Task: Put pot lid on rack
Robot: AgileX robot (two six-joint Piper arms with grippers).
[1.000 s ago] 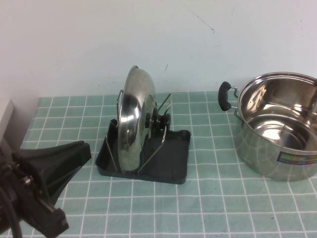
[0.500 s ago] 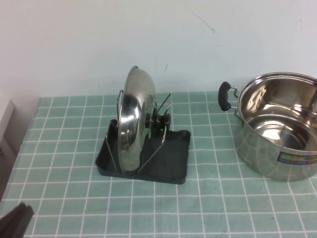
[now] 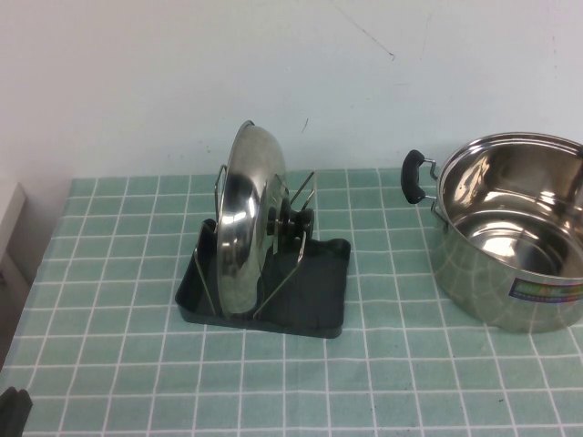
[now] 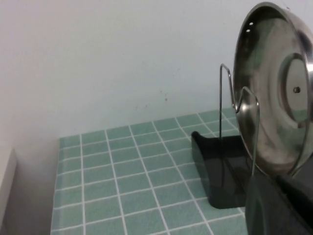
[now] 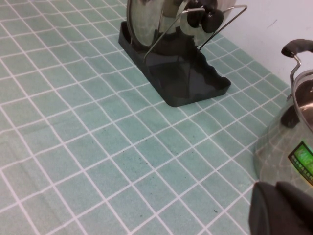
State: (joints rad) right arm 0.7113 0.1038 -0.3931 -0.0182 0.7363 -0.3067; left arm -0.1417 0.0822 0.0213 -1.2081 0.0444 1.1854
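Upright, the domed shiny steel pot lid (image 3: 246, 223) stands between wire prongs of the black plastic rack (image 3: 314, 305); left hand (image 4: 281, 208), right hand (image 5: 281, 208): empty.

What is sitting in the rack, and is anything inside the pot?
The pot lid stands on edge between the rack prongs. The pot looks empty. Left gripper barely shows; right gripper is near the pot.

The high camera looks down from the robot's side across the tiled counter (image 3: 383, 382) toward the wall. Both wrist cameras sit low, each facing the rack (image 4: 220, 171) and the pot lid (image 5: 146, 19) from opposite sides, the left one closer.
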